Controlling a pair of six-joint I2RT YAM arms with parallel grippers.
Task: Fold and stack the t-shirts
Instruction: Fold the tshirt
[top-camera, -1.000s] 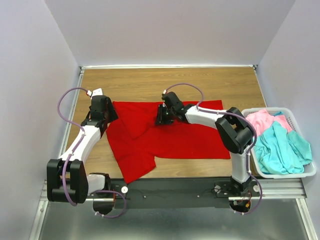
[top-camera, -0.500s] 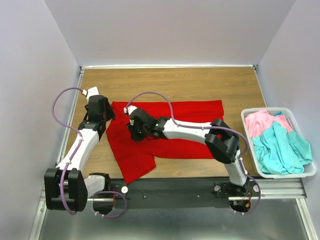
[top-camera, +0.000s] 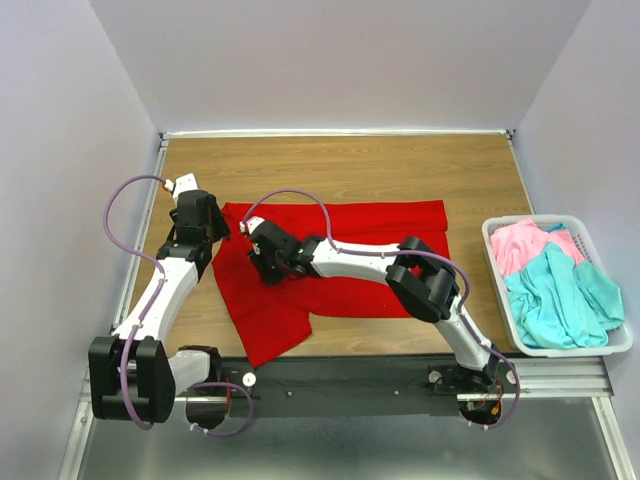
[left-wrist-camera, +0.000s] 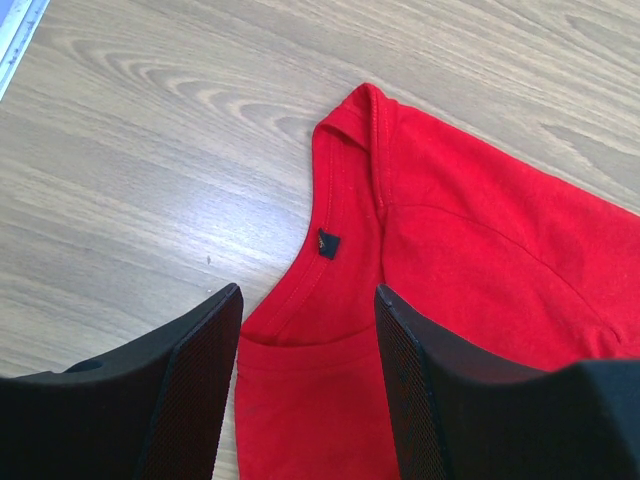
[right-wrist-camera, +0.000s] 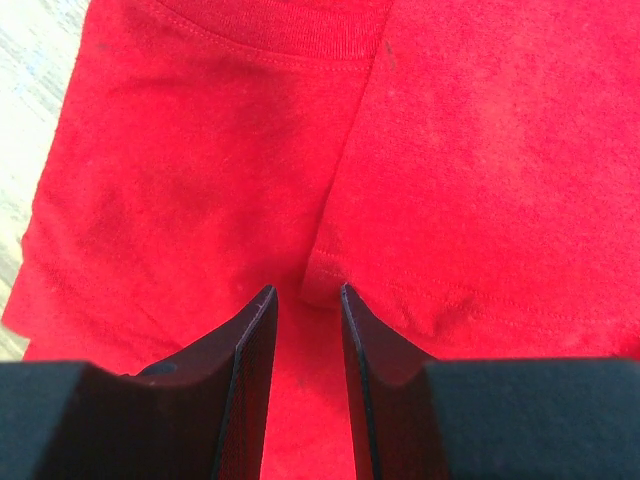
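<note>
The right gripper (right-wrist-camera: 304, 295), jaws a little apart and empty, has slid toward 9 o'clock over the red t-shirt (top-camera: 380, 222) to fold it, while the left gripper (left-wrist-camera: 308, 295) hangs wide apart.

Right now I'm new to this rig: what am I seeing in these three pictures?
Two robot arms stand at the near edge of a wooden table. One picture is from overhead; the other two from a camera on each wrist. A red t-shirt lies spread on the table; a pink t-shirt and a teal t-shirt sit in a white laundry basket. The left gripper hovers open above the collar; the right gripper, jaws slightly apart, above a folded-over sleeve. Neither holds anything.
</note>
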